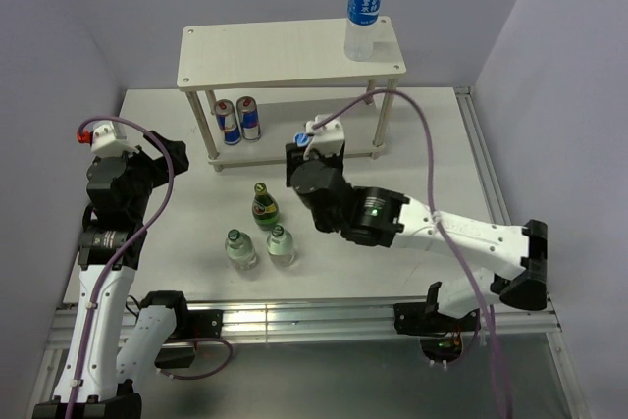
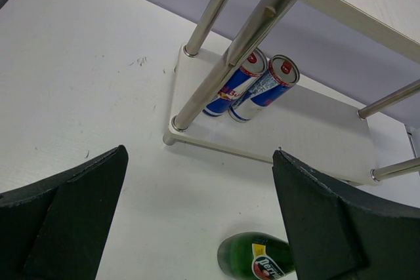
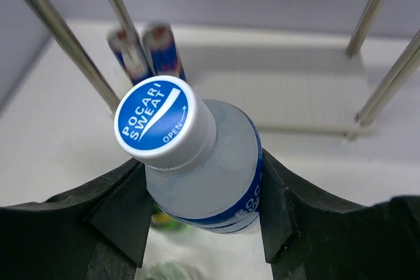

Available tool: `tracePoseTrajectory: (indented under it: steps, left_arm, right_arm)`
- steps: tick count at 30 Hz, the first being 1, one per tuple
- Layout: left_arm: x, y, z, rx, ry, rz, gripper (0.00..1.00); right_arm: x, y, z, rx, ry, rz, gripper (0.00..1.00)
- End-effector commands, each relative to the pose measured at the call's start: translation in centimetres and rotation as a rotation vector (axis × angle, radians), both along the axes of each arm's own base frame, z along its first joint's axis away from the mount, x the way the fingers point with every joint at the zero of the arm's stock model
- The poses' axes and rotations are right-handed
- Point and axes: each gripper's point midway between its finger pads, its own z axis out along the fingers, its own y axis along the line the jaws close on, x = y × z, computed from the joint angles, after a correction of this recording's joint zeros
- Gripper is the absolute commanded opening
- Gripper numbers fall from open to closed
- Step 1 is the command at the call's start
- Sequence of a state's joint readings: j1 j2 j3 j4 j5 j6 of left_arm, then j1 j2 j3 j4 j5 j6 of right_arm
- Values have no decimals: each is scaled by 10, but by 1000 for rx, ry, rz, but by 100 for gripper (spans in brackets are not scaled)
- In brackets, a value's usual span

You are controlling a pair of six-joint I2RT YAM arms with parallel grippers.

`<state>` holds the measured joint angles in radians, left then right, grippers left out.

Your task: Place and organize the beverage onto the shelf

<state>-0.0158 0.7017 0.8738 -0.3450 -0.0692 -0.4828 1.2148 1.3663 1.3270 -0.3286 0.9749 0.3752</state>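
I pinched the Pocari Sweat bottle point(image 3: 210, 168) below its cap in my right gripper point(image 3: 203, 208), tipped toward the shelf point(image 1: 285, 51) at the table point(image 1: 196, 233)'s far edge, bound, I judged, for the top tier beside the other bottle. Right arm point(image 1: 442, 228) stretched high over mid-table; left gripper point(image 2: 200, 221) hung spread, empty, near the left edge.

white table point(image 1: 324, 277) | lilac walls point(image 1: 549, 26) | metal rail point(image 1: 314, 319) along near edge

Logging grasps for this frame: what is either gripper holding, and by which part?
The right gripper clamps a Pocari Sweat bottle by its upper body, at the shoulder. The left gripper is open and holds nothing.
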Motion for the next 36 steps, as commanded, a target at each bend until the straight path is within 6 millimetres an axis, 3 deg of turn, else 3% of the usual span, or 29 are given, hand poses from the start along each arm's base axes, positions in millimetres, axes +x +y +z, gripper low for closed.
tracePoseTrajectory:
  steps: [1,2,3,6,9,10,11,12,13,14,15,21,28,36]
  left_arm:
    - [-3,5,9,23,-31,12,99]
    - [-3,5,9,23,-30,12,99]
    - [-3,6,10,21,-32,15,99]
    - [-3,5,10,21,-34,12,99]
    - [-3,5,10,21,-34,12,99]
    - [-3,5,10,21,-34,12,99]
    - [-3,5,10,21,-34,11,99]
    - [-3,5,10,21,-32,11,99]
    - [-3,4,10,20,-34,9,99]
    - [-3,4,10,20,-32,9,99]
    - [-3,4,10,20,-34,8,99]
    - [-3,3,10,19,-35,2,99]
    - [-3,9,10,18,-34,17,99]
    - [-3,11,9,21,-32,29,99]
  right_arm:
    - [1,-52,137,175,-217,-122,0]
    - [1,-56,152,185,-240,-124,0]
    - [1,-64,182,199,-287,-133,0]
    - [8,-73,222,185,-355,-151,0]
    - [14,-90,284,264,-443,-176,0]
    - [17,-92,293,270,-457,-179,0]
    - [27,-80,292,234,-456,-166,0]
    - [29,-96,315,279,-487,-194,0]
    - [33,-99,322,282,-500,-201,0]
    - [45,-86,317,248,-495,-193,0]
    - [47,-100,332,278,-521,-220,0]
    - [77,-86,332,254,-546,-227,0]
    - [111,-88,324,288,-545,-203,0]
    - [143,-91,298,285,-492,-213,0]
